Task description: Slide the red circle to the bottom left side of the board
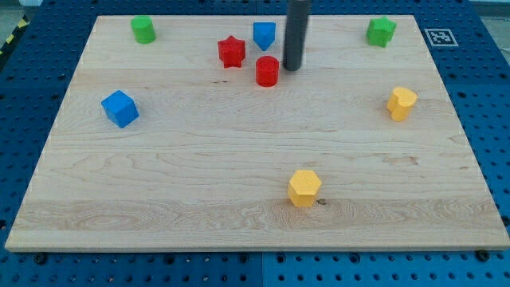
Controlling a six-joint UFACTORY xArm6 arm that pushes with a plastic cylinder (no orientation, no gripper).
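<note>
tip (292,68) of my rod, no claw so nothing held, sits just right of red circle (268,71); whole slide to board (159,199) bottom left remains.

Red star (231,51), 2 blue (119,108) (264,34), 2 green (143,29) (381,32), 2 yellow blocks (304,187) (401,104).

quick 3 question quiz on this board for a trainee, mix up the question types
1. True or false: my tip is at the view's right of the red circle.
2. Which block lies nearest the view's bottom? A. blue cube B. yellow hexagon C. red star
3. Fill in: the board holds ___ green blocks.

Key: 1 true; 2 B; 3 two, one top left and one top right.
</note>
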